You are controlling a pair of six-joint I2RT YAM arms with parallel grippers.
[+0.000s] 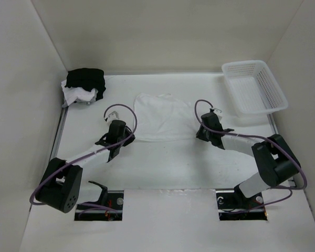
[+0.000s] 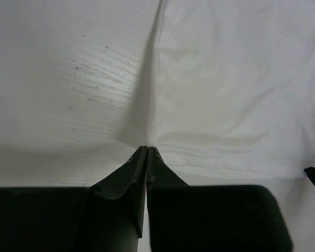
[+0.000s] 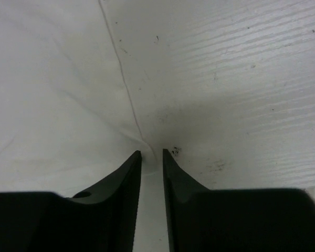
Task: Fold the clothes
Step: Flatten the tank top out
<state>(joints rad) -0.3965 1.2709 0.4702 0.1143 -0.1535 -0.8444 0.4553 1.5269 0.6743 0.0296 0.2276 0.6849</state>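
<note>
A white garment (image 1: 163, 118) lies spread flat in the middle of the table. My left gripper (image 1: 130, 137) sits at its near left corner. In the left wrist view the left gripper (image 2: 148, 148) is shut, its tips pinching the edge of the white garment (image 2: 226, 94), and a ridge of cloth runs up from them. My right gripper (image 1: 200, 131) is at the near right corner. In the right wrist view the right gripper (image 3: 151, 153) stands with a narrow gap between its fingers, astride the hem of the white garment (image 3: 52, 105).
A pile of black and white clothes (image 1: 84, 85) sits in the far left corner. A white lattice basket (image 1: 254, 86) stands at the far right. White walls close in the table (image 1: 163, 163) on three sides.
</note>
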